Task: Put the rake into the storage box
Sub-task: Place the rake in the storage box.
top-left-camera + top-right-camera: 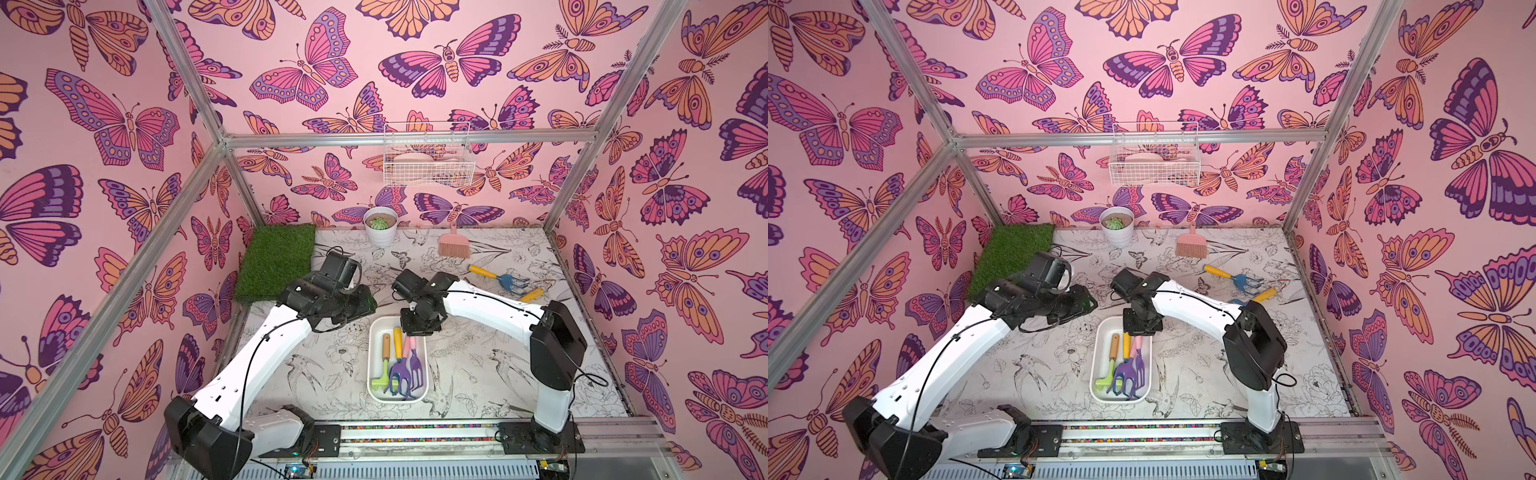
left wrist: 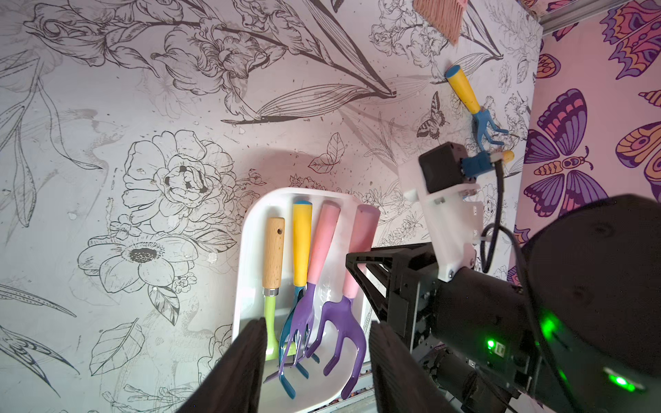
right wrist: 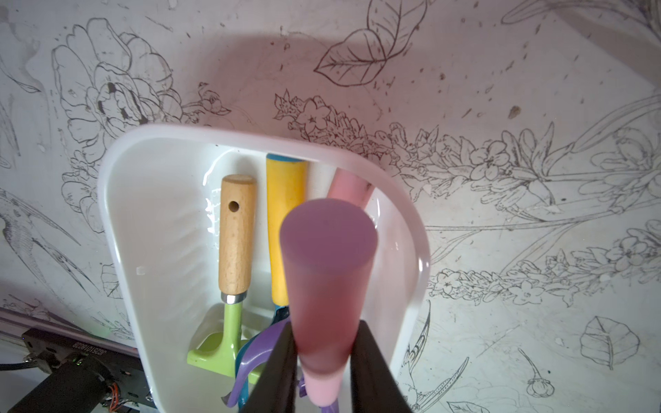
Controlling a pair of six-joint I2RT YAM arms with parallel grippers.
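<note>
the right gripper (image 3: 325, 325) is clamped on the rake (image 3: 327, 264) by its pink handle. the prongs are down in the storage box (image 3: 107, 200) near the table (image 1: 498, 374) front edge – handle tilted up over 3 other tools (image 3: 236, 232). released crooked, it may snag them or perch on the rim. left gripper (image 2: 318, 323) – apart, empty.

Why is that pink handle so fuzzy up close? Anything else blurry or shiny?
Right wrist view: the pink handle sits close to the lens, out of focus; the box behind shows glare spots. Left wrist view: the fingers of the left end effector are blurred too.
</note>
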